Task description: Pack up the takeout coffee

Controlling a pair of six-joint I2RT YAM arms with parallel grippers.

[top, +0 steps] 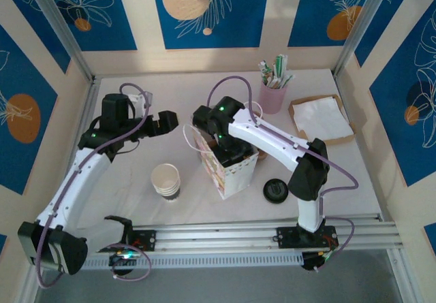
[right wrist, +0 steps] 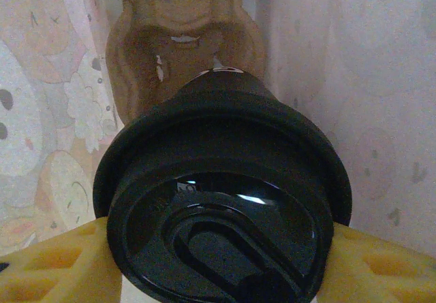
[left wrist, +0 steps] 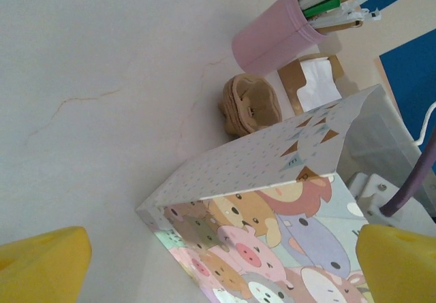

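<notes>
- White worktop (top: pixel 361 173) seen from above, walled by blue and cream patterned panels, with two white arms reaching in from the near edge.
- At the centre, an upright paper bag (top: pixel 238 173) printed with cartoon animals, its top open.
- Right pincer (top: pixel 219 141) lowered into the mouth of the bag.
- From the right wrist: the takeout coffee (right wrist: pixel 225 201) inside the bag, its round black lid facing the camera, with pale bag walls on both sides.
- Right pincer grasping the takeout coffee, one yellow finger (right wrist: pixel 54 269) pressed against each side just below the lid.
- Beyond the cup, deeper in the bag, a brown moulded cardboard holder (right wrist: pixel 180 58).
- Left pincer (top: pixel 165 121) released, just left of the bag and apart from it, holding nothing.
- From the left wrist: yellow fingertips (left wrist: pixel 41 262) spread wide to both lower corners, with the bag's printed side below and between them.
- Left of the bag, near the front, a stack of lidless cream cups (top: pixel 165 180).
- Right of the bag, a loose black lid (top: pixel 274 189) lying flat on the worktop.
- Towards the back right, a pink tumbler (top: pixel 272 97) full of straws and sticks, and beside it white napkins (top: pixel 320 117) on brown paper.
</notes>
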